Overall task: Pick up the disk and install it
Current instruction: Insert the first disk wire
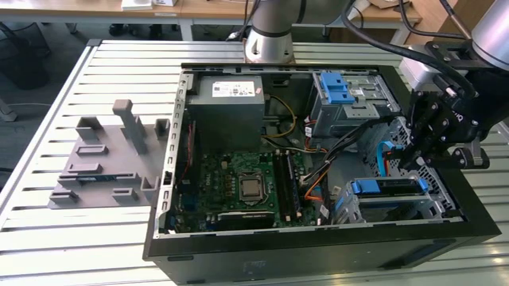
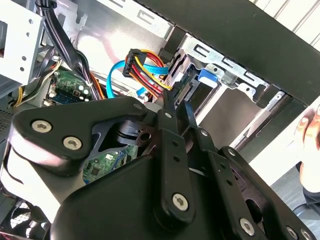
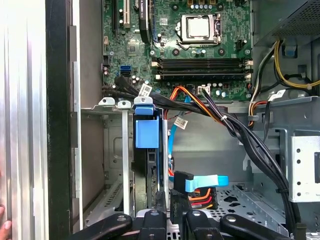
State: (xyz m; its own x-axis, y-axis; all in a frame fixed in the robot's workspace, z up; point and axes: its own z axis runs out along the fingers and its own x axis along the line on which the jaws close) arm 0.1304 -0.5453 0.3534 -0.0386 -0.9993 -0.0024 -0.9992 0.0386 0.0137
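The disk (image 1: 387,186), silver in a blue carrier bracket, sits in the lower drive cage at the front right of the open computer case (image 1: 318,250). In the first wrist view the disk (image 3: 148,131) stands edge-on in the cage slot, its blue tab on top. My gripper (image 1: 419,156) hovers just above and behind that cage, apart from the disk. Its fingers (image 2: 167,112) stand close together with a narrow empty gap, near a black connector (image 3: 181,183) with red, orange and yellow wires. The gripper (image 3: 176,216) holds nothing.
A grey power supply (image 1: 226,98) and the green motherboard (image 1: 247,182) fill the case's left half. A metal cage with a light-blue latch (image 1: 340,89) stands at the back. Black cable bundles (image 3: 250,145) cross the case. A grey fixture (image 1: 104,164) lies outside. A person's hand (image 2: 311,131) rests nearby.
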